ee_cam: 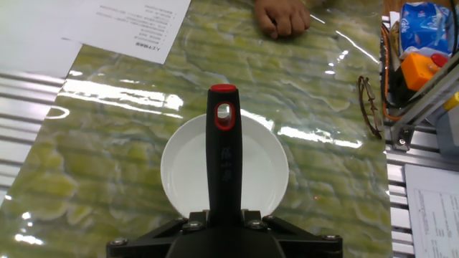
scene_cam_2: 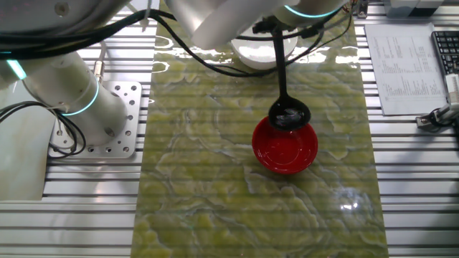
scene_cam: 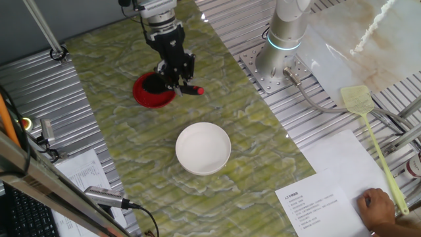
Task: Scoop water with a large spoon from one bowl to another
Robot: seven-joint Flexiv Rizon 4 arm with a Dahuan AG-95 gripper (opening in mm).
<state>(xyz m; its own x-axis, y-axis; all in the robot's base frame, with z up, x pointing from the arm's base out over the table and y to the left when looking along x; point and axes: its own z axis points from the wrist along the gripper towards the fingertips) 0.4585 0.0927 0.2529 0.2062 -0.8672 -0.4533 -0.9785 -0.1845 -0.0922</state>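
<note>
One robot arm's gripper clamps its jaws on the handle of the single large spoon, its black head hanging at the rim of the red bowl — one of two bowls on the green mat. The white bowl sits apart, nearer one person's hand. The water cannot be made out — one yellow-green fly swatter lies aside.

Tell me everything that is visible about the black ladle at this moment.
The black ladle looks like plastic, with a round deep head and a long thin handle whose red tip, with a hanging hole, shows in the hand view. The pincer is closed on the handle. The head sits at the far rim of the red bowl, handle rising steeply. Whether it holds water cannot be told.
</note>
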